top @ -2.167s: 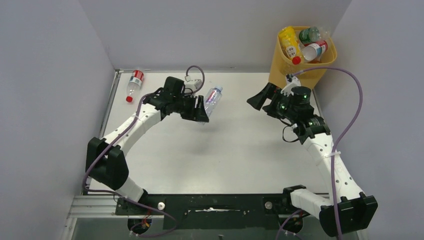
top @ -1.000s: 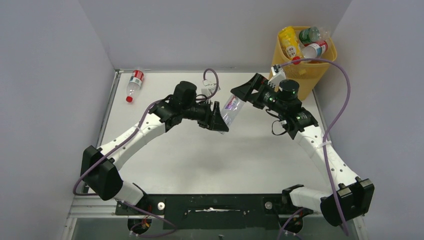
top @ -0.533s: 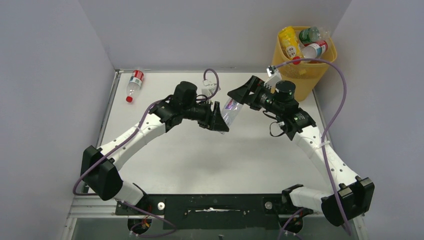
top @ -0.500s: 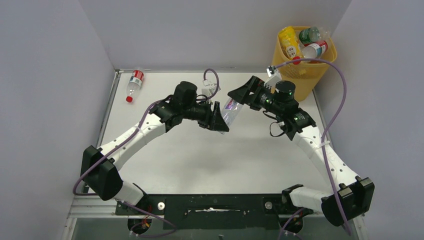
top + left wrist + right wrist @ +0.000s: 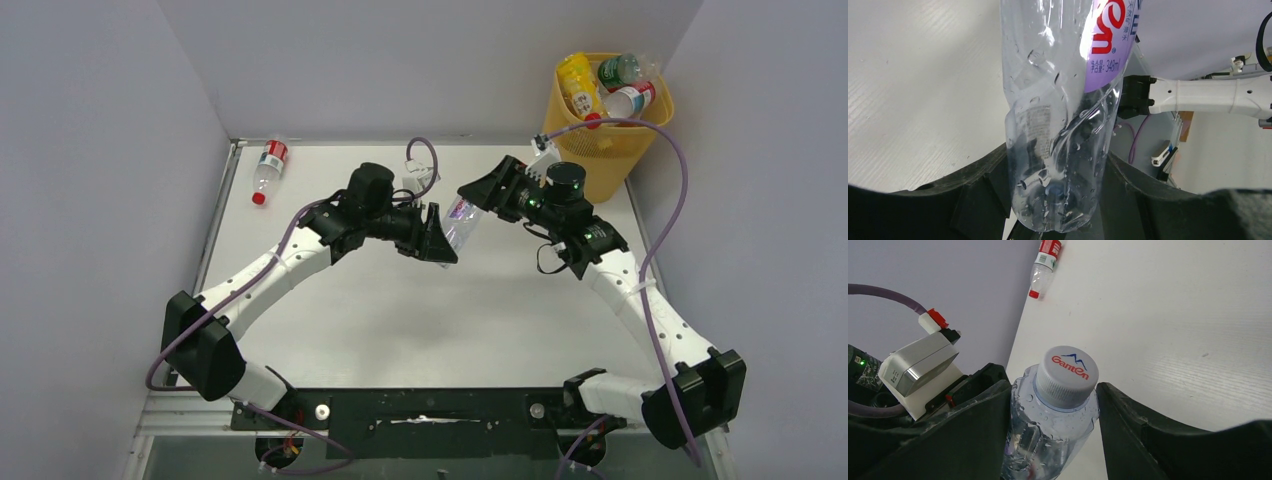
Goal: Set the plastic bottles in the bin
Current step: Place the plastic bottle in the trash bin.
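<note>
1. Clamped the base end of the clear purple-labelled bottle (image 5: 462, 220) in the left gripper (image 5: 1055, 192), jaws pressed against both sides.
2. Closed the right gripper (image 5: 1053, 412) on the same bottle's shoulder, just under its white cap (image 5: 1066, 371), with a finger touching either side.
3. Held that bottle tilted between both arms at centre frame of the top view, above the counter (image 5: 400, 310).
4. Found a red-capped bottle (image 5: 266, 168) lying at the counter's upper-left corner.
5. Found the bin (image 5: 612, 160) at upper right, by the counter's far-right corner, with a yellow bottle (image 5: 578, 85), a green-labelled bottle (image 5: 620, 70) and a red-labelled bottle (image 5: 632, 100) heaped above its rim.
</note>
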You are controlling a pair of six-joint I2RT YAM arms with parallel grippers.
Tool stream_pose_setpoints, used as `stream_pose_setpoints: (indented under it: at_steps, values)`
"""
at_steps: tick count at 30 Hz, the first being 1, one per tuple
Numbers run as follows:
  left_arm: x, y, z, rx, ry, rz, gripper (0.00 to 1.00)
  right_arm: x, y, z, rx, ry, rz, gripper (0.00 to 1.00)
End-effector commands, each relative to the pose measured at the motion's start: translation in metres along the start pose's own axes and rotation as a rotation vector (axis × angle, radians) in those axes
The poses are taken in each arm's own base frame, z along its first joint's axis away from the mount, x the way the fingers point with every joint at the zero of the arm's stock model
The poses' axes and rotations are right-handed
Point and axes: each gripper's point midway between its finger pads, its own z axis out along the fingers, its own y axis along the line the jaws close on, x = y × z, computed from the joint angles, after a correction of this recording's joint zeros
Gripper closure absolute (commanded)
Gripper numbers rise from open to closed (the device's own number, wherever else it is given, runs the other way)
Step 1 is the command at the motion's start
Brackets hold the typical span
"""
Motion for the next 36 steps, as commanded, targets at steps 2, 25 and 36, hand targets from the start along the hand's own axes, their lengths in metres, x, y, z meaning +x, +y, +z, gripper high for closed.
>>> stream_pose_setpoints:
  at_steps: [2,25,36]
  values:
    - [-0.022,-0.017,-0.007,0.027,-0.077,0.084,0.4,-0.008,0.018,0.0,-0.036,-0.016,-0.038,0.57]
    - [-0.066,-0.021,-0.091,-0.14,-0.262,0.119,0.17,-0.227,-0.042,-0.119,0.5,-0.487,-0.251,0.65]
    - [-0.052,-0.002,-0.102,-0.167,-0.255,0.108,0.16,-0.323,-0.051,-0.268,0.924,-1.096,-0.244,0.62]
